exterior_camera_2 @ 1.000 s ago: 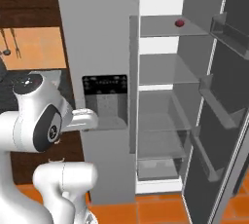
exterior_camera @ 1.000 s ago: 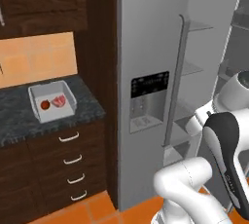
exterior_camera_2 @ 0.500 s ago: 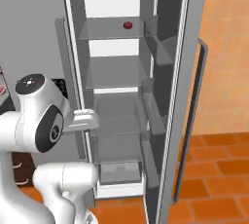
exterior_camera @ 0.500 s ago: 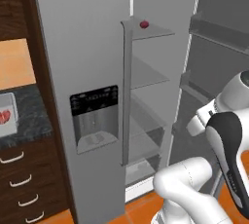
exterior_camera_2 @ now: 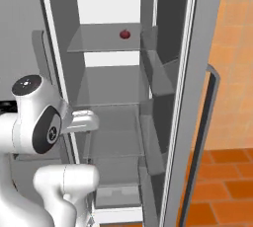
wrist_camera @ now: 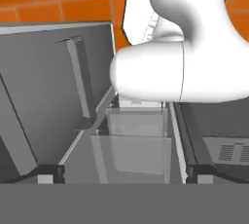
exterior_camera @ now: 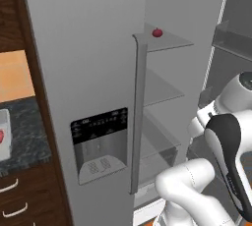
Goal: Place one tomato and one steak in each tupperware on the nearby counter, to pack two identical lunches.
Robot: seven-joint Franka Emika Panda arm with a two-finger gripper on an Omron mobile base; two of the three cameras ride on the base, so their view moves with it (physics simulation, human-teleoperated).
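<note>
A small red tomato [exterior_camera: 157,32] sits alone on the upper glass shelf of the open fridge, and the right base view has the same tomato [exterior_camera_2: 125,34] near the shelf's right end. At the far left edge, one grey-white tupperware [exterior_camera: 4,136] rests on the speckled counter [exterior_camera: 27,139], cut off by the frame, with a sliver of something red inside. My white arm [exterior_camera_2: 44,122] is folded low in front of the fridge, well below the tomato's shelf.
The fridge's closed left door with its dispenser panel [exterior_camera: 101,144] stands between counter and shelves. The right door [exterior_camera_2: 197,122] hangs open, with door bins on its inner side. Lower glass shelves are bare. A clear crisper drawer [wrist_camera: 138,142] lies at the fridge bottom. Orange floor tiles [exterior_camera_2: 222,181] spread to the right.
The base has swung right, so the whole picture shifted: the counter and tupperware slid to the left edge and the open fridge interior now faces the cameras. The tomato itself has not moved.
</note>
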